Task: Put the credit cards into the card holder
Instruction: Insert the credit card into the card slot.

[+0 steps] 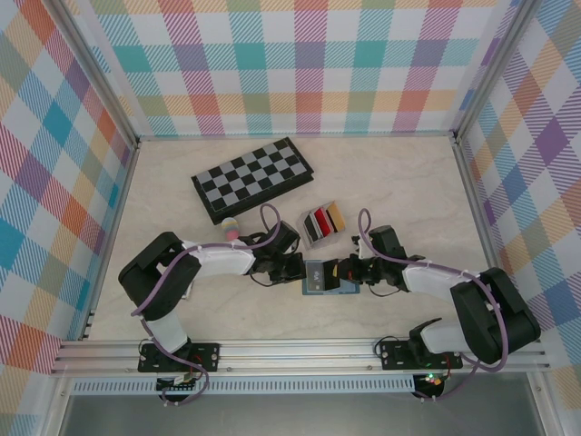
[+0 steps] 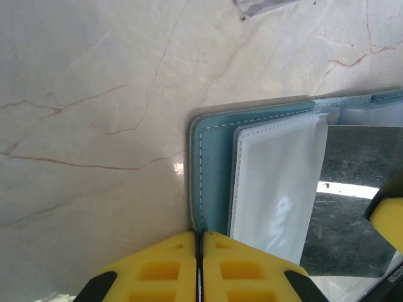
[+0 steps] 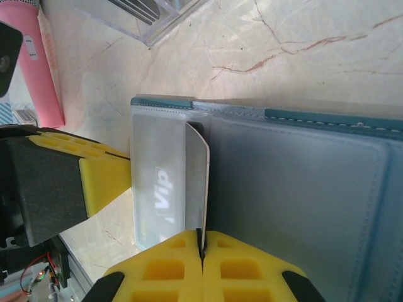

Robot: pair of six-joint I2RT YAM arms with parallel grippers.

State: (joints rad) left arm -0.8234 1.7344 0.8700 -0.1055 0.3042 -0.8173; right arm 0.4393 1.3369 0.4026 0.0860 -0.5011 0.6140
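The card holder (image 1: 318, 280), a teal-blue wallet with white stitching, a paler grey-blue inside and clear sleeves, one holding a grey card printed "Vip", lay open and flat. A thin dark card (image 3: 198, 182) stood on its edge across those sleeves, leaning slightly. The other credit cards (image 1: 324, 222), red, black and tan-yellow, stood packed together in a small tray (image 1: 303, 223) just behind the wallet.

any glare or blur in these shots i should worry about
Left wrist view: a bright glare streak crosses the card and a small hot spot shines on the table beside the wallet; right wrist view: the card's face looks washed pale, yet the Vip print is sharp; top view: even light, no glare.
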